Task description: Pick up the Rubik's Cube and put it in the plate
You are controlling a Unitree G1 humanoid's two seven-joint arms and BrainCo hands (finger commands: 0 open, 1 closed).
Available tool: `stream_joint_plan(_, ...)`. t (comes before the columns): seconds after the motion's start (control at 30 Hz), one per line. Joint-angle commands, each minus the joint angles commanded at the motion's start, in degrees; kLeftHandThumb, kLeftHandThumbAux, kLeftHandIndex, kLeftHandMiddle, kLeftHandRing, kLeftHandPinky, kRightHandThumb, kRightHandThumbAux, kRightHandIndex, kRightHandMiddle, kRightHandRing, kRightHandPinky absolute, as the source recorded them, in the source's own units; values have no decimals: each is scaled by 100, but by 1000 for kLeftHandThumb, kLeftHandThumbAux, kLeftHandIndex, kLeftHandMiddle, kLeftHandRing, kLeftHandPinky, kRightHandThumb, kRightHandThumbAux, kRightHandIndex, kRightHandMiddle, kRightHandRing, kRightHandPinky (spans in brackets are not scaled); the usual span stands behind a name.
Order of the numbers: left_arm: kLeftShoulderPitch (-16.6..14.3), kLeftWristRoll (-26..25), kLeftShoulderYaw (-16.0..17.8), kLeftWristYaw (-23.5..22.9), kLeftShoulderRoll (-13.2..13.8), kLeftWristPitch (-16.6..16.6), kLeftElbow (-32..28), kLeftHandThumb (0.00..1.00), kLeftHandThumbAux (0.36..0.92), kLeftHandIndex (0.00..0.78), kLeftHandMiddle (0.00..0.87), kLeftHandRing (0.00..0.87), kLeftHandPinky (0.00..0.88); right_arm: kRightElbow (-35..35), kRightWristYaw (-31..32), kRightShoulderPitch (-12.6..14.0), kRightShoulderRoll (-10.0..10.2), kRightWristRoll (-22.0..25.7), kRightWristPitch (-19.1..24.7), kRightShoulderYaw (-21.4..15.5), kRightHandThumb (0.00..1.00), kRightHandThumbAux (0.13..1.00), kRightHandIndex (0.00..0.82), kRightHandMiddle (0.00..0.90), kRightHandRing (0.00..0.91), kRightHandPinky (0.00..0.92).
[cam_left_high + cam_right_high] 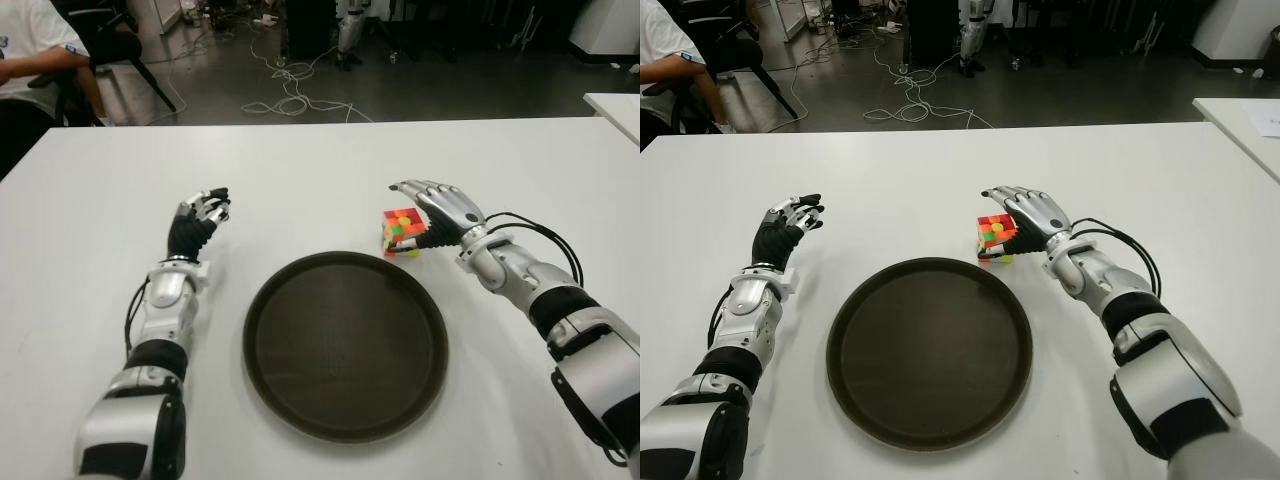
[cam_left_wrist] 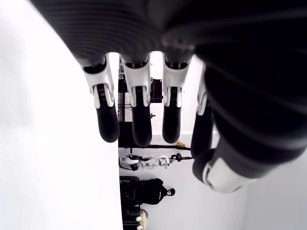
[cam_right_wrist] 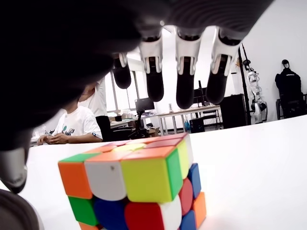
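Observation:
The Rubik's Cube [image 1: 399, 231] stands on the white table [image 1: 300, 170], just beyond the far right rim of the dark round plate [image 1: 345, 425]. My right hand [image 1: 432, 206] is at the cube's right side. Its fingers [image 3: 184, 84] stretch out over the top of the cube [image 3: 139, 187] without closing on it, and the thumb shows low beside the cube. The hand is open. My left hand [image 1: 204, 212] shows to the left of the plate, fingers relaxed and holding nothing.
A person [image 1: 30, 50] sits on a chair beyond the table's far left corner. Cables [image 1: 290, 95] lie on the floor behind the table. The corner of another white table [image 1: 615, 105] shows at the far right.

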Motion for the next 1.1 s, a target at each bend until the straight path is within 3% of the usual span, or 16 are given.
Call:
stream_joint_plan(0.6, 7, -24, 18, -13, -26, -24, -7, 682, 724, 398, 240, 226, 248, 14, -215, 59, 140, -94, 94, 194, 0, 472, 101, 136, 176, 284)
stream_joint_plan(1.1, 14, -82, 42, -42, -54, -49, -17, 686, 724, 399, 235, 224, 242, -34, -285, 68, 174, -207, 108, 322, 0, 524, 90, 128, 180, 294)
